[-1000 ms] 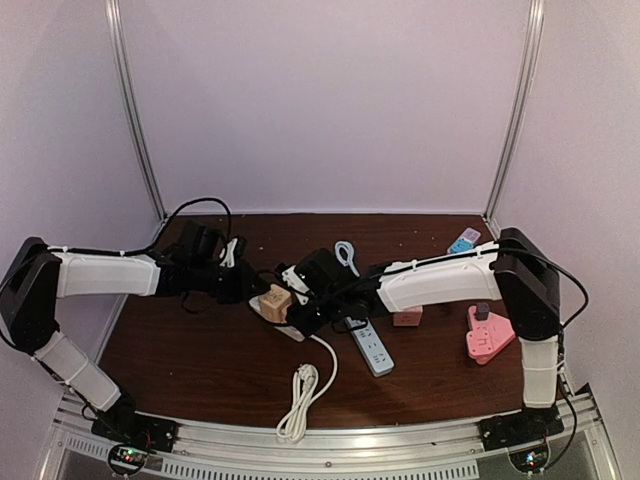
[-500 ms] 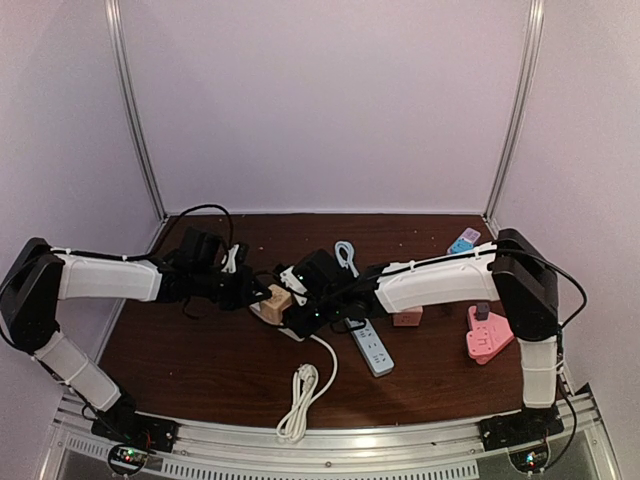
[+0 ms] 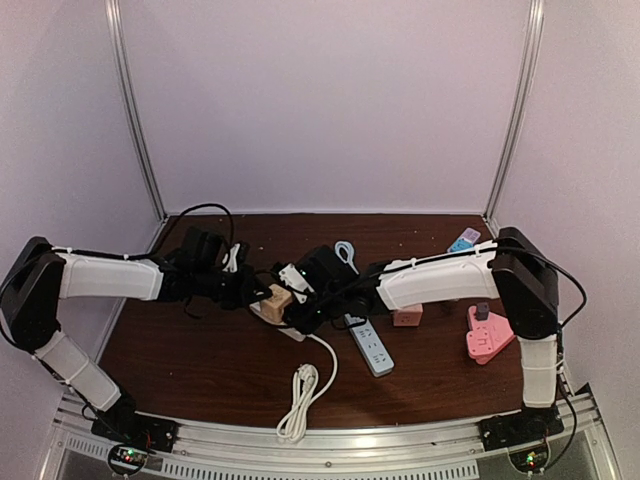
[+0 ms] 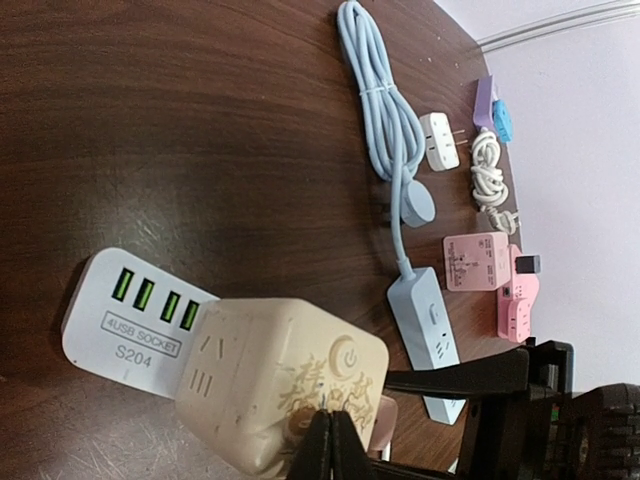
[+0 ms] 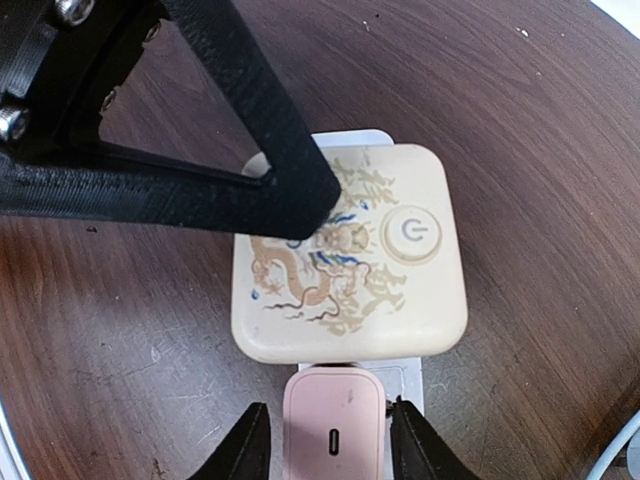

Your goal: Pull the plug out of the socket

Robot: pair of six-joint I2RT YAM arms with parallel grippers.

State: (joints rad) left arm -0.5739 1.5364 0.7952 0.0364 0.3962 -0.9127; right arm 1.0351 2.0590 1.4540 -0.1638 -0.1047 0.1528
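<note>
A white power strip (image 4: 120,320) with green USB ports lies on the table. A cream cube adapter (image 5: 350,260) with a dragon print and a pink plug (image 5: 333,425) sit plugged into it. My right gripper (image 5: 330,445) is open, with one finger on each side of the pink plug and small gaps between them. My left gripper (image 4: 330,425) is shut and empty, its tips resting on top of the cream cube (image 4: 270,385). In the top view both grippers, left (image 3: 256,291) and right (image 3: 302,312), meet at the cube (image 3: 275,298).
A pale blue power strip (image 3: 370,348) lies just right of the white one, its blue cable (image 4: 385,110) coiled behind. A coiled white cord (image 3: 300,388) lies near the front. Pink sockets (image 3: 488,335) and a pink adapter (image 3: 407,318) sit at the right.
My left gripper has stayed at the cream cube. My right gripper has stayed over the pink plug.
</note>
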